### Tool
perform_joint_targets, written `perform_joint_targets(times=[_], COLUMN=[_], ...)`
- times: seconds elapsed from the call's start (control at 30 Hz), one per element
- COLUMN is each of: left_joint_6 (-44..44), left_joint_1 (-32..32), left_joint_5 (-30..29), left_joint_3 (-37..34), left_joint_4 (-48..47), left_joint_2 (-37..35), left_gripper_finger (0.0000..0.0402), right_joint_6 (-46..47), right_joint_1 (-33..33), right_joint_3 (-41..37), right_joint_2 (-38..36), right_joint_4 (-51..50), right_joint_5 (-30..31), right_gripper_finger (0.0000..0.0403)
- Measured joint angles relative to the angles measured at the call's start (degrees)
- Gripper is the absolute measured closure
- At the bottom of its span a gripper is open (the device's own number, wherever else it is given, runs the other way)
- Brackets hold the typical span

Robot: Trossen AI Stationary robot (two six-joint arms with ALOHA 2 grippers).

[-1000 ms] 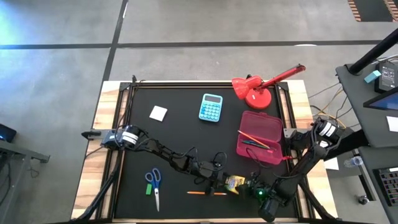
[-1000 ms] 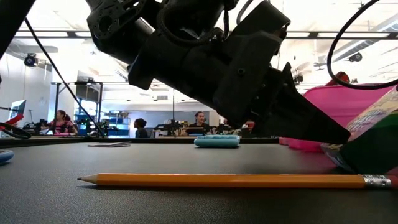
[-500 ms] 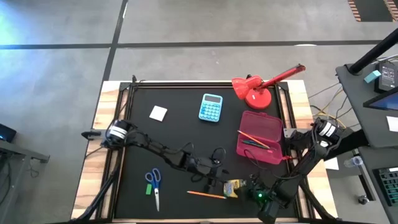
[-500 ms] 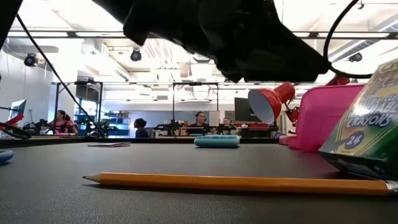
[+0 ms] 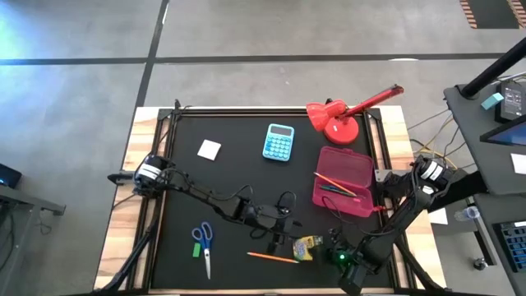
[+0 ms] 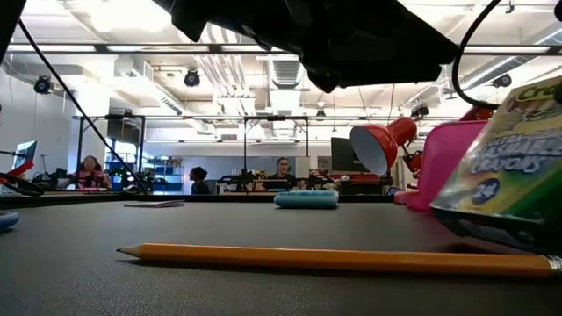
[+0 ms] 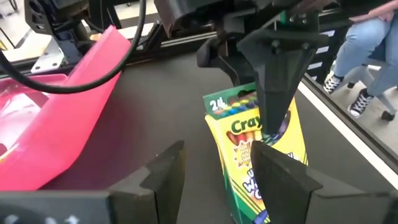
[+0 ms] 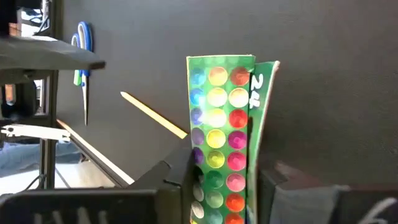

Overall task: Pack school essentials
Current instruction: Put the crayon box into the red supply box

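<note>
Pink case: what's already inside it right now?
High view: the open pink case holds an orange pencil and a dark pen-like item. Anything beneath them cannot be seen.

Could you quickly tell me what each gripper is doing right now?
Left gripper: open, beside the crayon box, holding nothing.
Right gripper: shut on the crayon box.

The table [image 5: 181, 189] has a black top with wood along its sides. On it lie a white square [image 5: 209, 150], a light blue calculator [image 5: 279, 141], a red lamp [image 5: 339, 122], a pink case [image 5: 343, 181], blue scissors [image 5: 203, 243], a small green block [image 5: 196, 248] and an orange pencil [image 5: 273, 258].
</note>
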Motion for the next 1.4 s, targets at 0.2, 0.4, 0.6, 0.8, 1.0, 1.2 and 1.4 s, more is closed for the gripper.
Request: perform_joint_targets(times=[0.2, 0.4, 0.6, 0.8, 1.0, 1.2, 1.4], left_joint_6=[-0.02, 0.04, -0.25, -0.33, -0.37, -0.39, -0.44], left_joint_1=[0.00, 0.07, 0.13, 0.13, 0.13, 0.02, -0.02], left_joint_5=[0.00, -0.76, -2.17, -2.96, -3.27, -3.99, -4.26], left_joint_3=[-0.02, -0.02, -0.02, -0.04, -0.04, -0.07, -0.07], left_joint_4=[-0.45, -5.51, -12.00, -18.01, -20.41, -22.84, -25.32], left_joint_2=[-1.08, -4.83, -9.67, -14.28, -16.96, -17.70, -17.73], left_gripper_finger=[0.0235, 0.0235, 0.0235, 0.0235, 0.0235, 0.0235, 0.0235], right_joint_6=[0.01, -3.22, -3.05, 2.67, 2.52, 2.47, 2.16], right_joint_1=[0.00, 0.05, 0.03, -0.57, -3.52, -7.07, -10.01], right_joint_3=[0.41, 3.19, 8.53, 14.38, 17.85, 17.31, 16.55], right_joint_2=[0.02, 0.02, -0.40, -2.13, -6.69, -12.58, -18.53], right_joint_4=[0.01, -0.14, -9.89, -30.80, -43.63, -55.22, -61.81], right_joint_5=[0.00, 0.50, 4.95, 6.46, 10.86, 7.90, 7.75], right_gripper_finger=[0.0338, 0.0339, 0.0339, 0.0339, 0.0339, 0.0339, 0.0339])
